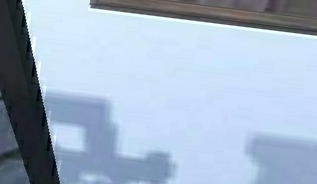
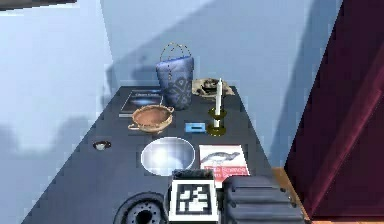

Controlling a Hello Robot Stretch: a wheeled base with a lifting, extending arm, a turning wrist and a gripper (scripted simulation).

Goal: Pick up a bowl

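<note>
A shiny metal bowl point(image 2: 167, 156) stands on a dark table point(image 2: 88, 178), near its front middle. Farther back sits a brown shallow bowl with small handles point(image 2: 152, 118). The dark ribbed arm point(image 2: 262, 203) rises from the arm side view's bottom edge, with a white marked square point(image 2: 195, 197) at its end. Left of that square is the gripper's dark rounded body point(image 2: 141, 212), low over the table's near edge, just short of the metal bowl. Its far end is not made out, so I cannot tell whether it holds anything.
At the table's back stands a blue wire basket point(image 2: 180, 70); right of the brown bowl is a white candle in a gold holder point(image 2: 217, 108). A printed sheet point(image 2: 223, 158) lies beside the metal bowl. Dark red curtain point(image 2: 347, 110) hangs right. Ahead is a pale wall with a wooden frame point(image 1: 222, 5).
</note>
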